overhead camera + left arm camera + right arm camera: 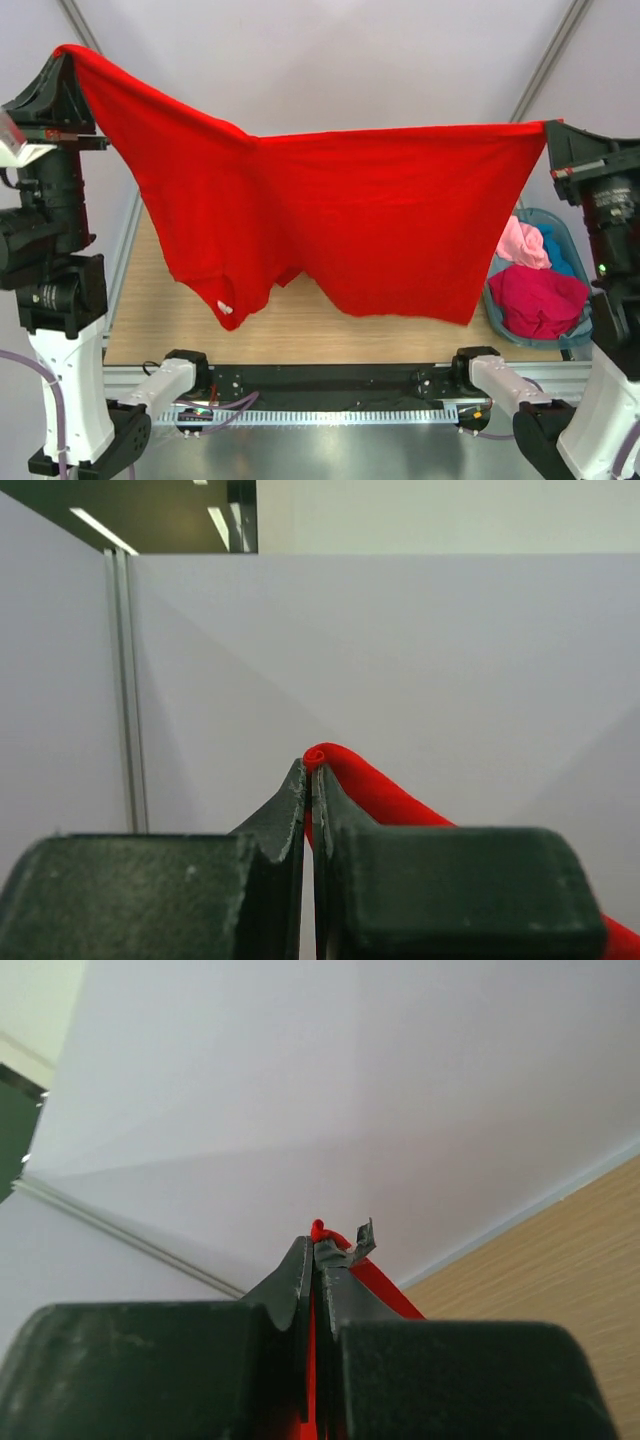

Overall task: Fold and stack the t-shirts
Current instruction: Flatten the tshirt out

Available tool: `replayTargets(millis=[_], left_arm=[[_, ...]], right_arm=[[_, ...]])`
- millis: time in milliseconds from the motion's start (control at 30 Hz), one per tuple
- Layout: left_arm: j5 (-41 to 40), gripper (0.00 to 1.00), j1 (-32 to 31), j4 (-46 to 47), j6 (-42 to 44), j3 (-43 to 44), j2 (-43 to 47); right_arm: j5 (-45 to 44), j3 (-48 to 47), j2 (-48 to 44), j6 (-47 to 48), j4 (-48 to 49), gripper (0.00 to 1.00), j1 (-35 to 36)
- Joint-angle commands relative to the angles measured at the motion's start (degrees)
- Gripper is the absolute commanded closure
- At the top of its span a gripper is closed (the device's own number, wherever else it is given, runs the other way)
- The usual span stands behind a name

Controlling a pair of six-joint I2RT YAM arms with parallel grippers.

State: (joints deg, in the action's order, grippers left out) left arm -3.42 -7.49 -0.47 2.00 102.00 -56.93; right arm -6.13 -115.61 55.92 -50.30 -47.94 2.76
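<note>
A bright red t-shirt hangs stretched high above the table, held by two corners. My left gripper is shut on its upper left corner, and the red edge curls out over the fingertips. My right gripper is shut on the upper right corner, where a sliver of red cloth pokes out between the jaws. The shirt's small white neck label dangles at the lowest left point. More t-shirts, pink, teal-blue and crimson, lie bunched in the basket at the right.
The translucent blue-grey plastic basket stands at the table's right edge, below my right arm. The wooden tabletop lies beneath the hanging shirt. Grey partition walls stand behind and at both sides. A metal rail with cables runs along the near edge.
</note>
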Motion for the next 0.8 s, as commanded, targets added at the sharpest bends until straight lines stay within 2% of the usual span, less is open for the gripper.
replayTargets(millis=[0, 67, 133, 167, 200, 300, 333, 533, 767], left_arm=[[-0.51, 1.0, 0.28, -3.48, 2.03, -2.57, -4.5], [-2.46, 1.0, 0.28, -1.92, 3.79, -7.92, -6.43], [-3.61, 1.0, 0.28, -1.12, 5.55, -9.0, -8.1], [-3.61, 1.0, 0.28, -0.68, 5.73, -8.4, -9.5], [-3.44, 1.0, 0.28, -0.06, 5.65, -7.78, -10.13], [-0.89, 1.0, 0.19, -0.14, 4.94, -2.53, -12.59], [-0.71, 1.0, 0.19, -0.15, 4.25, -1.37, -12.94], [-1.06, 1.0, 0.19, -0.49, 2.66, 6.36, -11.46], [-1.24, 1.0, 0.19, -3.22, 5.21, 8.22, -2.68]], right_arm=[[-6.26, 5.82, 6.72, 0.9, 6.35, 0.99, -0.3], [-7.05, 7.15, 10.77, 1.52, 9.26, 0.99, -0.3], [-6.88, 7.59, 16.29, 2.83, 14.69, 0.99, -0.3], [-2.61, 6.72, 17.89, 3.71, 17.5, 0.99, -0.3], [-0.83, 4.89, 20.08, 4.42, 20.32, 0.99, -0.22], [3.04, -9.5, 26.95, 7.67, 19.21, 0.99, 0.13], [2.71, -10.5, 27.48, 7.85, 19.38, 0.99, 0.14], [1.56, -13.06, 22.23, 4.69, 15.87, 0.99, 0.05], [-1.17, -8.14, 7.11, 5.22, 4.02, 0.99, 0.14]])
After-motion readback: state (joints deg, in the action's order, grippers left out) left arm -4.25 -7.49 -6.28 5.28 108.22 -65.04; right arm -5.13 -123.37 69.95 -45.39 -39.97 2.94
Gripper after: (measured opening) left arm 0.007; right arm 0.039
